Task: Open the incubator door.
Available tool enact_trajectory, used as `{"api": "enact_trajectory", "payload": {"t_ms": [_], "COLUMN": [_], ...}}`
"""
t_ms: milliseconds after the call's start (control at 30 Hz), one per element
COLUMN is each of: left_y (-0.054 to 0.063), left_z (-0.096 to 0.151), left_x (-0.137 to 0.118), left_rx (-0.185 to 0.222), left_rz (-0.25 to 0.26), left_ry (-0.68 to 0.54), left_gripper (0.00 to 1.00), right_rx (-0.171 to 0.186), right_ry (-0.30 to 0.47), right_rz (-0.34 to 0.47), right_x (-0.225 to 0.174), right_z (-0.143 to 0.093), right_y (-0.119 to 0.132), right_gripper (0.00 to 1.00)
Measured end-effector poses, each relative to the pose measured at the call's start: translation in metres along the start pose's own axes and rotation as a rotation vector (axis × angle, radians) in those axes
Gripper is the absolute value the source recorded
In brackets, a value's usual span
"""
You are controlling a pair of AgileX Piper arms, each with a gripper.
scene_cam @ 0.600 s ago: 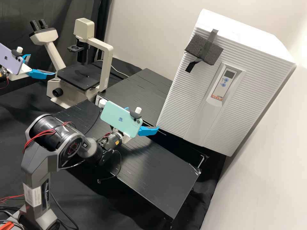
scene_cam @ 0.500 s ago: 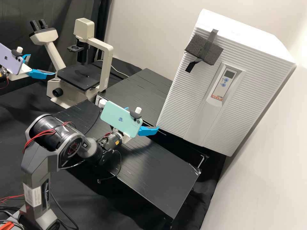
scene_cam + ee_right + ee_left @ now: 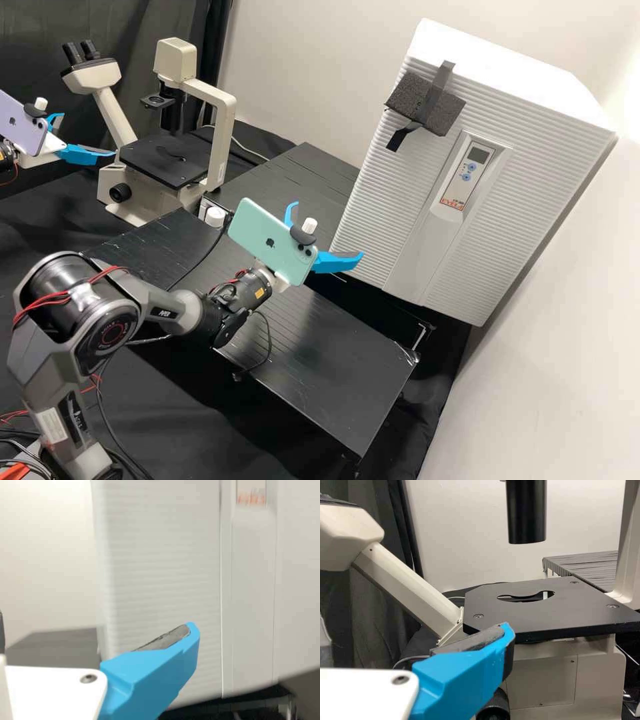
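Observation:
The white ribbed incubator point(image 3: 380, 193) stands at the right in the high view with its door shut. A dark foam pad point(image 3: 425, 105) is taped over its upper left front edge. In front of its lower left edge, my right gripper point(image 3: 327, 230) is open and holds nothing. My left gripper point(image 3: 88, 135), open too, is at the far left by the microscope. The right wrist view has my right gripper point(image 3: 95, 625) before the ribbed front point(image 3: 162, 575). In the left wrist view, my left gripper point(image 3: 412, 630) is near the microscope stage point(image 3: 550, 612).
A cream microscope point(image 3: 220, 147) with a black stage stands at the back left. The black bench point(image 3: 333, 360) runs below the right arm, and a raised black surface point(image 3: 293, 173) lies between microscope and incubator. A white knob point(image 3: 215, 217) is left of the green phone.
My right gripper has moved rightward and slightly up in the high view, closer to the incubator, and more of its far finger shows. The left gripper has stayed still.

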Motion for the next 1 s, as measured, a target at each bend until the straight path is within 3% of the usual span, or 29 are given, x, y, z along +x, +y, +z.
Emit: {"api": "enact_trajectory", "payload": {"t_ms": [167, 367, 633, 1000], "left_y": [0.0, 0.0, 0.0, 0.0], "left_z": [0.0, 0.0, 0.0, 0.0], "left_x": [0.0, 0.0, 0.0, 0.0], "left_rx": [0.0, 0.0, 0.0, 0.0], "left_rz": [0.0, 0.0, 0.0, 0.0], "left_ry": [0.0, 0.0, 0.0, 0.0], "left_gripper": [1.0, 1.0, 1.0, 1.0], "right_rx": [-0.001, 0.01, -0.021, -0.08], "right_ry": [0.029, 0.0, -0.085, -0.062], "right_rz": [0.035, 0.103, 0.185, 0.202], "right_x": [0.02, 0.035, 0.043, 0.045], "right_z": [-0.017, -0.028, -0.041, -0.08], "right_y": [0.016, 0.036, 0.045, 0.041], "right_gripper": [1.0, 1.0, 1.0, 1.0]}}
